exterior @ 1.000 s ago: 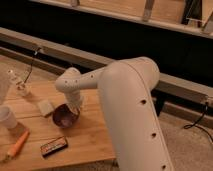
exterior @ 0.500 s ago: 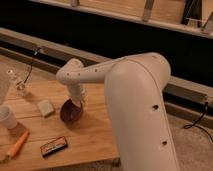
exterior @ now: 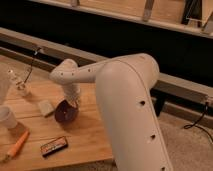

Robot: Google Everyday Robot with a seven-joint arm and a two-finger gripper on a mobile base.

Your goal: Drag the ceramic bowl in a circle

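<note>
The ceramic bowl (exterior: 65, 113), dark maroon and glossy, is held tilted toward the camera just over the wooden table (exterior: 92, 142), just right of a pale square block (exterior: 46, 107). My gripper (exterior: 73, 103) comes down from the white wrist onto the bowl's far right rim and is shut on it. The wrist hides most of the fingers. My big white arm (exterior: 127, 110) fills the right half of the view.
A white cup (exterior: 6, 118) stands at the left edge. An orange carrot-shaped item (exterior: 18, 144) and a dark flat snack bar (exterior: 54, 146) lie near the front edge. A small clear glass (exterior: 22, 88) stands at the back left. A low ledge with a cable (exterior: 33, 61) runs behind.
The bowl and gripper slid right and slightly away, then came back left and nearer. The arm swung with them and now reaches further over the table.
</note>
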